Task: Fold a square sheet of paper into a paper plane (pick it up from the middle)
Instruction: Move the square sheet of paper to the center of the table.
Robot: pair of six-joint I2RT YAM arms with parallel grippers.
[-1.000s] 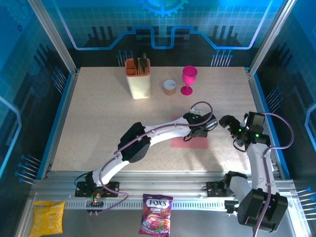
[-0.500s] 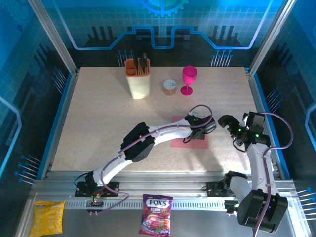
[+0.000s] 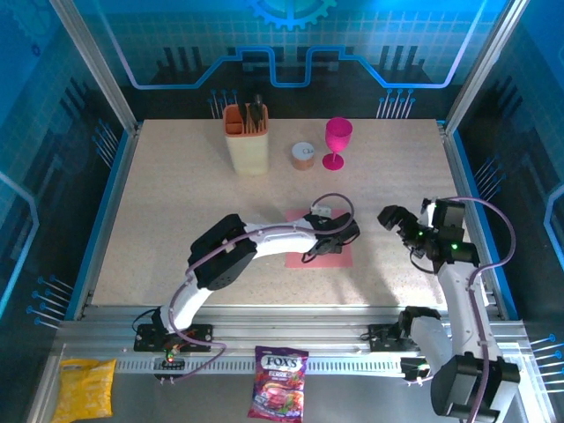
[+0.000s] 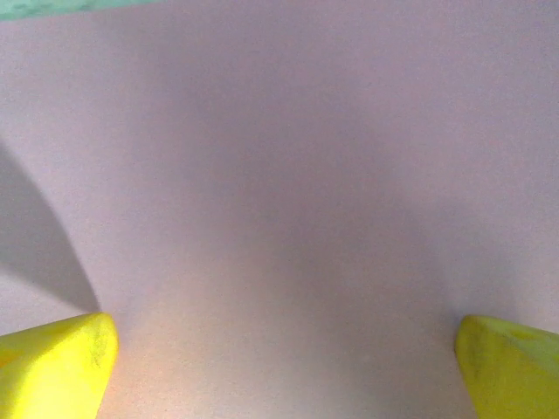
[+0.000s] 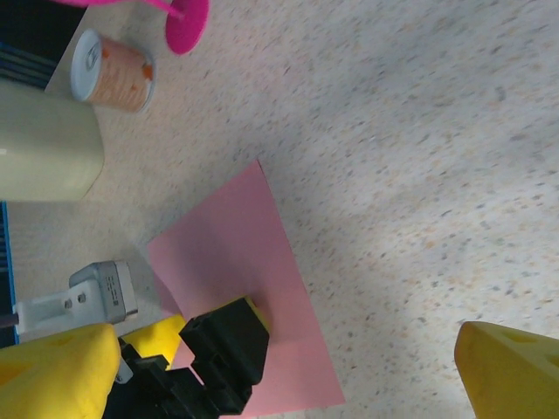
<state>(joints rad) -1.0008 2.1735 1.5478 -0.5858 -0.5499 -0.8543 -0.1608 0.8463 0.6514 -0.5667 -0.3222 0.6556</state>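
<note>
Right, left gripper (image 3: pixel 333 236) sits directly over square sheet of paper (image 3: pixel 342 257), near its middle; sheet flat on table (image 3: pixel 176 220), centre-right. Fingertips spread wide, nothing held, pink surface straight below between them. I judge left arm nearer; right gripper (image 3: pixel 394 220) hangs just off sheet's right edge, also wide, empty

**Sheet's middle under cover**

From above, the left gripper (image 3: pixel 326 245) hides the centre of the square sheet of paper (image 3: pixel 341 259). Right wrist view: magenta goblet (image 5: pixel 187 17) sliced by the top edge, cream holder (image 5: pixel 39 148) clipped at left.
</note>
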